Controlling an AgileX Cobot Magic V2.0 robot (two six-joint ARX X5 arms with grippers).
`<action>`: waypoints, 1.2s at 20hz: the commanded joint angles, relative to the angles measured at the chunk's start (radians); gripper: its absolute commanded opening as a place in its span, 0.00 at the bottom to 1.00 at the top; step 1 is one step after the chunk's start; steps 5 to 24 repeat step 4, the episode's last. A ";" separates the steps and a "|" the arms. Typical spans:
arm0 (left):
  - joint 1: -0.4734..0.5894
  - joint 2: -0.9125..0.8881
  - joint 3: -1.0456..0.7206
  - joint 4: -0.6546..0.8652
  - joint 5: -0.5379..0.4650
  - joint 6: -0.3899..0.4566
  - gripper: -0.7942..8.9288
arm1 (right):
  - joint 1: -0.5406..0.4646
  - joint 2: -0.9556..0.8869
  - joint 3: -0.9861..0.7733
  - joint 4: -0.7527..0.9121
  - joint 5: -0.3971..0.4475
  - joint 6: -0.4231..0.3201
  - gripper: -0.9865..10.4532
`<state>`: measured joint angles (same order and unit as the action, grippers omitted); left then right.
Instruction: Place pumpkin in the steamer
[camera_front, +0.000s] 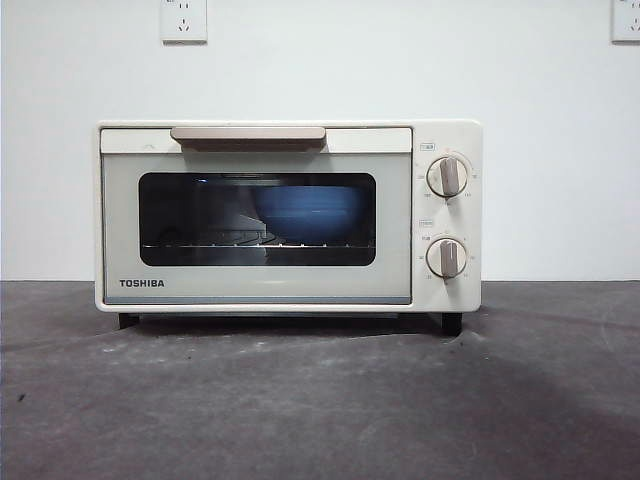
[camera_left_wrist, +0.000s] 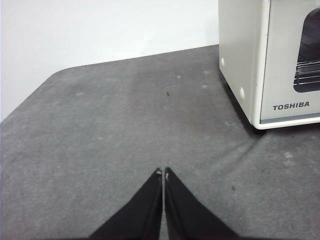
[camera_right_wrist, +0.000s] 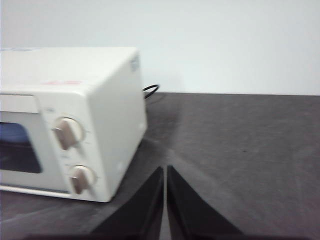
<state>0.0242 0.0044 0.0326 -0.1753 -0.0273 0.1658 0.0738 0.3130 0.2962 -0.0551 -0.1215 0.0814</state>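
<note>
Pumpkin not seen in any view. Cream oven (camera_front: 288, 215), door shut, stands on grey table (camera_front: 320, 400); a blue object (camera_front: 305, 212) is seen through the window. White wall (camera_front: 320, 60) behind. Left gripper (camera_left_wrist: 163, 172) and right gripper (camera_right_wrist: 165, 169) closed, empty, above table.

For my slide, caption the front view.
Closed cream Toshiba oven on a gray table, a blue bowl behind its window; no pumpkin visible.

A cream Toshiba steamer oven (camera_front: 288, 216) stands at frame centre on the grey desk (camera_front: 320, 400), door shut, a blue bowl (camera_front: 305, 212) visible behind its window.
</note>
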 joint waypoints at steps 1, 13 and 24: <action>0.002 -0.001 -0.021 0.016 -0.003 -0.002 0.10 | -0.032 -0.309 -0.286 -0.101 0.122 0.023 0.09; 0.002 -0.001 -0.021 0.016 -0.003 -0.002 0.10 | -0.032 -0.309 -0.286 -0.102 0.122 0.023 0.09; 0.002 -0.001 -0.021 0.016 -0.003 -0.002 0.10 | -0.032 -0.309 -0.286 -0.102 0.122 0.023 0.09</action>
